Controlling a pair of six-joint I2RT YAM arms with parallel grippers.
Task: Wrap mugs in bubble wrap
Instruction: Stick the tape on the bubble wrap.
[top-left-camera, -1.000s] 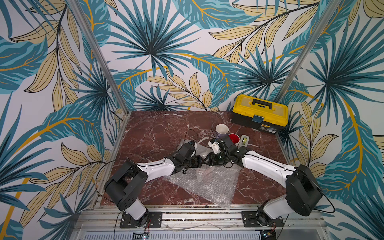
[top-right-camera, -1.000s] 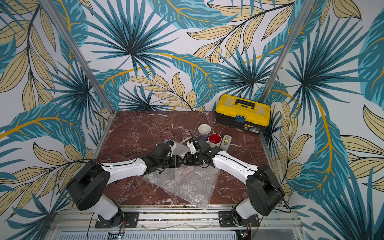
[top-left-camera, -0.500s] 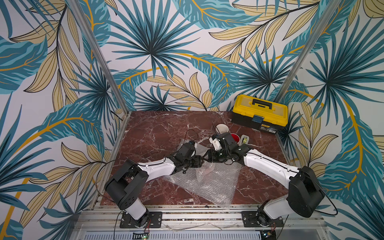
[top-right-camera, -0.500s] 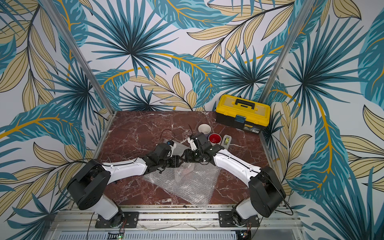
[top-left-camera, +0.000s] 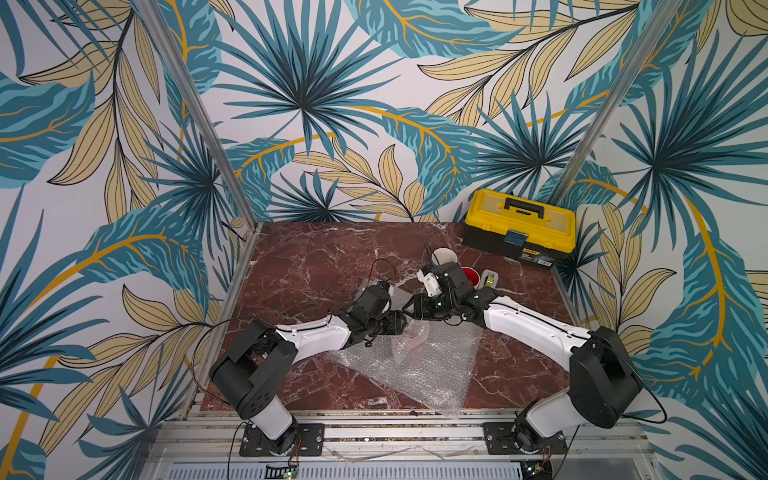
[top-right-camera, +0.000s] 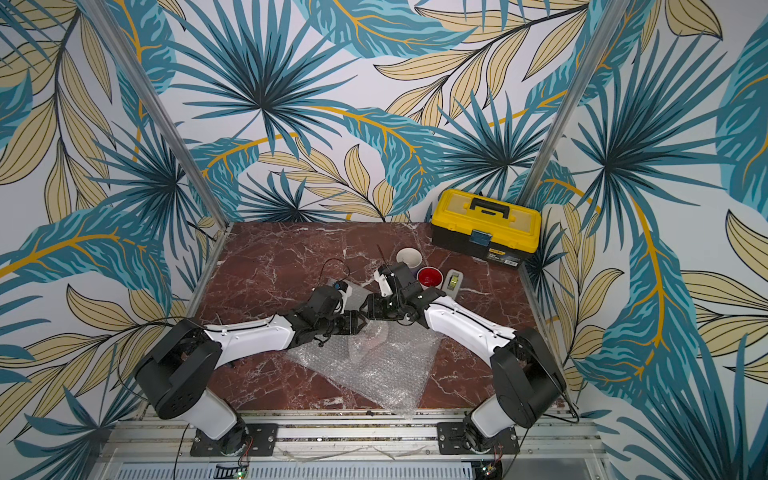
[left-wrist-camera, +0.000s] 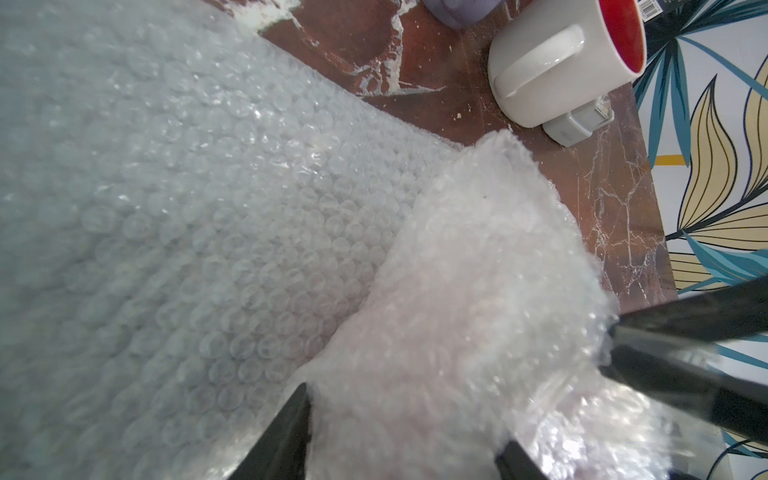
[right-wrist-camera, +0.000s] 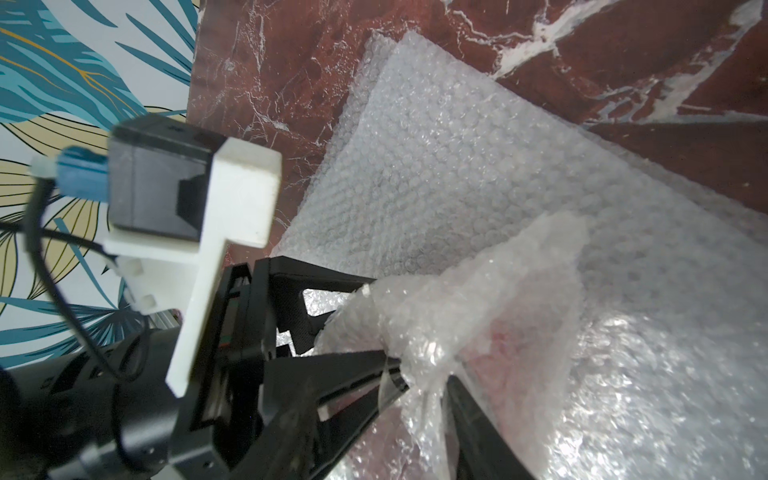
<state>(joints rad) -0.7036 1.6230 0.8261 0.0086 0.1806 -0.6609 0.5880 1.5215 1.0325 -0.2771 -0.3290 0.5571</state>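
Left wrist view showed the left gripper half open, clamping a lumpy bubble wrap bundle between its jaws, while the right gripper touched the bundle's side, its grip unclear.
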